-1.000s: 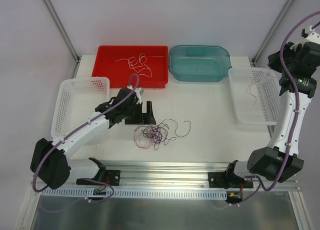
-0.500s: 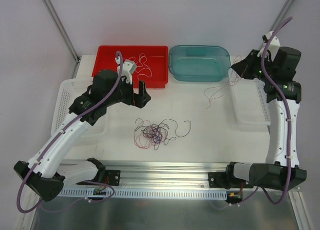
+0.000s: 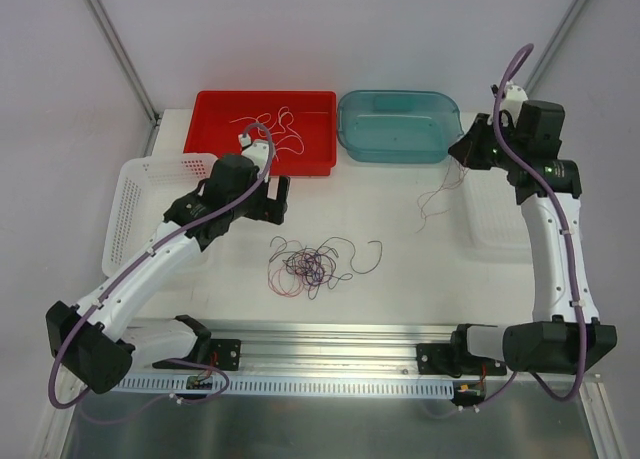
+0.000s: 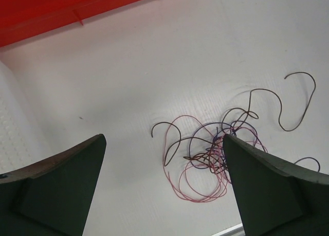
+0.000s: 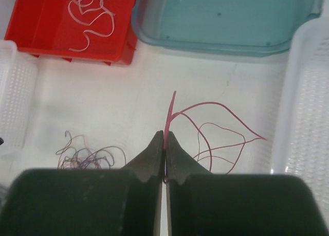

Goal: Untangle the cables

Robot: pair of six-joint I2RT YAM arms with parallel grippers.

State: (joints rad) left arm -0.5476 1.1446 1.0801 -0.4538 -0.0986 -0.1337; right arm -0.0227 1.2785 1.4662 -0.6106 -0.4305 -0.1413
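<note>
A tangle of thin cables [image 3: 308, 265], purple, red-pink and black, lies on the white table at the middle front. It shows in the left wrist view [image 4: 218, 152] and in the right wrist view [image 5: 85, 155]. My left gripper [image 3: 277, 197] is open and empty, above the table just behind and to the left of the tangle; its jaws [image 4: 163, 143] stand wide apart. My right gripper [image 3: 463, 151] is shut [image 5: 165, 135] on a red-pink cable [image 5: 205, 118], which hangs in loops [image 3: 438, 194] over the table left of the right basket. Several white cables [image 3: 278, 125] lie in the red tray.
A red tray [image 3: 215, 144] stands at the back left and a teal tub [image 3: 400, 144] at the back middle. A white basket [image 3: 140, 209] stands on the left and another [image 3: 500, 224] on the right. A metal rail runs along the front edge.
My right gripper swung left from above the right basket, carrying the red-pink cable out over the table. My left gripper rose away from the tangle toward the red tray.
</note>
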